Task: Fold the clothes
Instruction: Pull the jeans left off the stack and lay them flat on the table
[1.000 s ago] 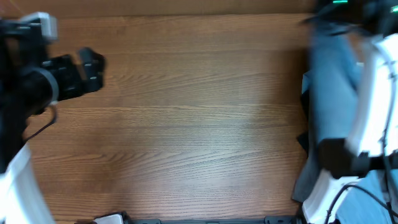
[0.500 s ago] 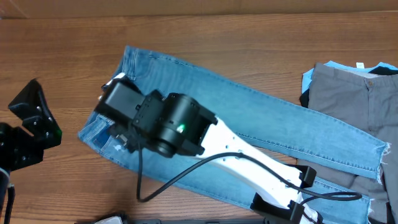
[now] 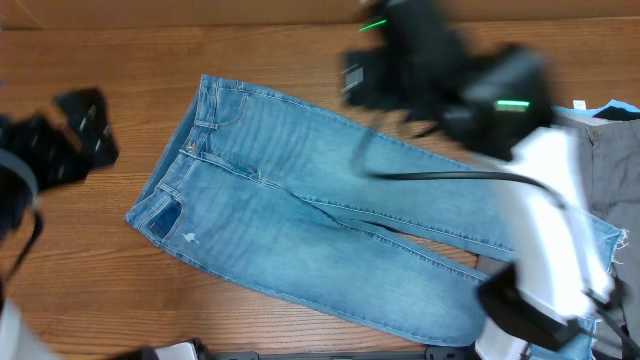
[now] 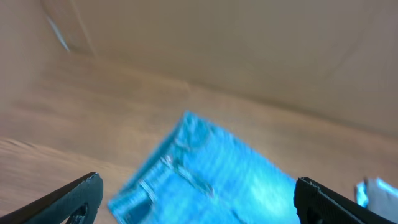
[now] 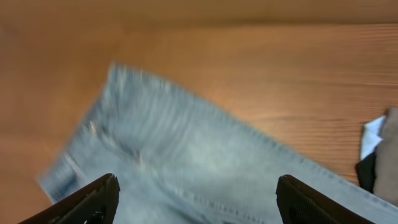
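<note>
While both jaws stand wide apart | light-blue jeans [image 3: 300,215] lie flat, unfolded, diagonal | hem [image 3: 610,240] seemingly frayed

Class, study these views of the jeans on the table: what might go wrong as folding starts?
1. The hems of the jeans lie on top of the gray trousers; pulling a leg might drag those along.
2. A crease shows where the legs meet; folding over it may set a wrinkle.
3. The right arm hides the leg ends from overhead.

Light-blue jeans [image 3: 330,215], brown wood-grain table [image 3: 150,300]
</note>
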Robot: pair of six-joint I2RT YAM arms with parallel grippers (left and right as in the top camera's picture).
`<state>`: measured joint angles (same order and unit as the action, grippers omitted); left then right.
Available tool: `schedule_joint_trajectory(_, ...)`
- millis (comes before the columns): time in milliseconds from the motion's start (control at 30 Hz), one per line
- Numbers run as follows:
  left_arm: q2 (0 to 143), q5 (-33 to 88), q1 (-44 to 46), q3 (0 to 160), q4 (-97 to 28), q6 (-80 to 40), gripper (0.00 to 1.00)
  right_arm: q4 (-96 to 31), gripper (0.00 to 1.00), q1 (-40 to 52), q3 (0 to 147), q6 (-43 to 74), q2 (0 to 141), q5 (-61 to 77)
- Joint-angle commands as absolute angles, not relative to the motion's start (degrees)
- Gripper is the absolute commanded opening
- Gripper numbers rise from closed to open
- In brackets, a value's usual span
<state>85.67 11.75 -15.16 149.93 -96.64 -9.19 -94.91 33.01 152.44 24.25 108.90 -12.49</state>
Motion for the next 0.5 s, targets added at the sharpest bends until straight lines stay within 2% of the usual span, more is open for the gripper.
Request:
schedule_joint_trajectory(0, 94.1, 18.9, -14.6, 145.6, -96.8, -7.2, 1.0, -94.0, 0.85, 23.6, 153.5, 26.7, 100.7, -1.6)
schedule_joint_trajectory(200, 109.2, 19.1, -8.8, 140.6, -95.4, 0.2, 1.0, -94.8, 0.88, 13.3, 153.5, 26.6, 97.8, 2.7)
schedule_joint_trajectory(467, 131.9, 16.0, -2.1, 140.3, -85.2, 2.2, 1.0, -97.0, 0.89, 11.5, 153.4, 25.8, 98.0, 2.5)
